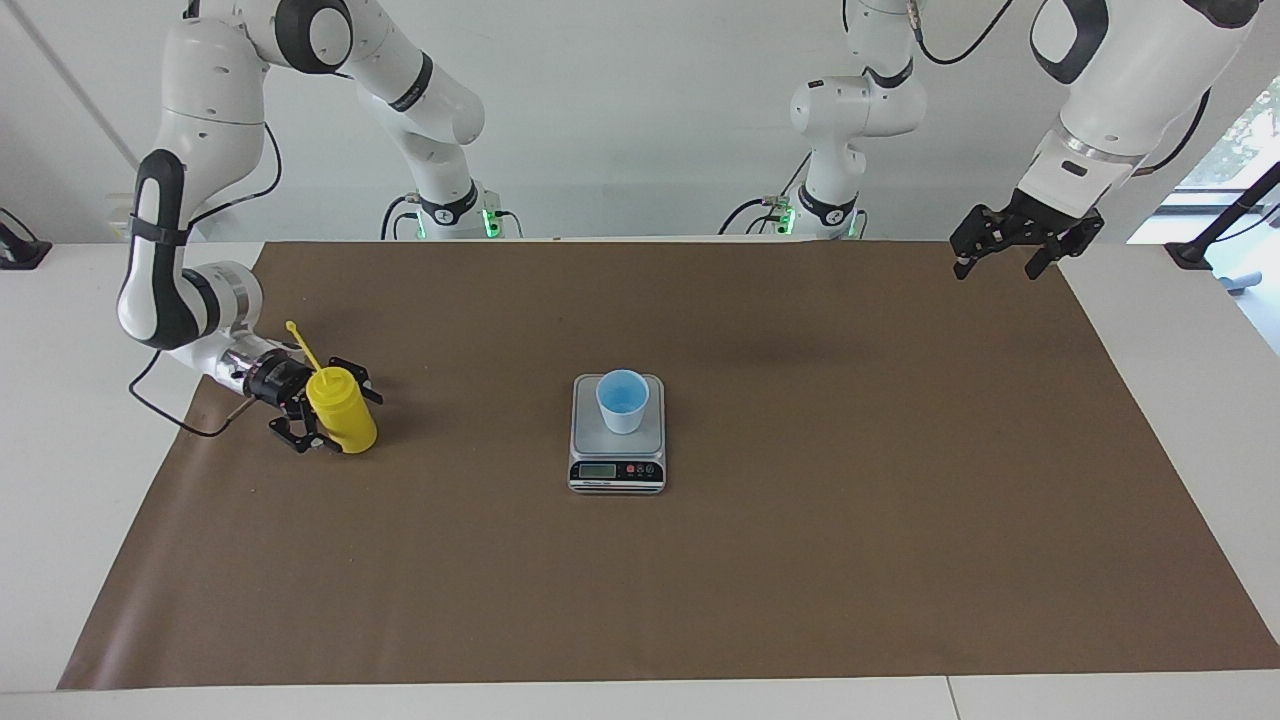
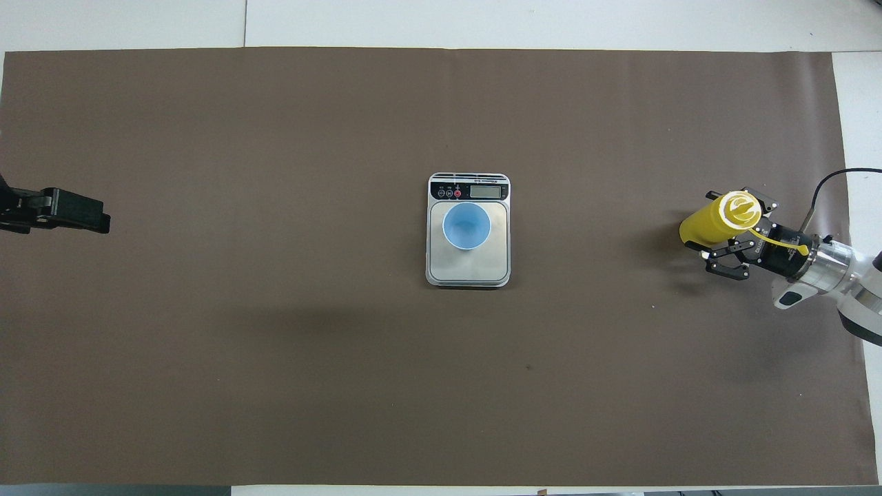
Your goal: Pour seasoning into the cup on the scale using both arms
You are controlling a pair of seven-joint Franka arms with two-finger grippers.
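The yellow seasoning bottle (image 1: 342, 410) stands upright on the brown mat near the right arm's end of the table, its cap strap sticking up. My right gripper (image 1: 333, 412) is low at the mat with its fingers spread on either side of the bottle, open around it; it shows the same way in the overhead view (image 2: 739, 234), with the bottle (image 2: 710, 222) between the fingers. The light blue cup (image 1: 622, 400) stands upright on the scale (image 1: 617, 462) at the mat's middle. My left gripper (image 1: 998, 265) hangs open and empty in the air over the mat's edge at the left arm's end, far from the cup.
A brown mat (image 1: 800, 550) covers most of the white table. The scale's display strip faces away from the robots (image 2: 468, 191). The right arm's cable (image 1: 160, 400) loops down onto the table beside the bottle.
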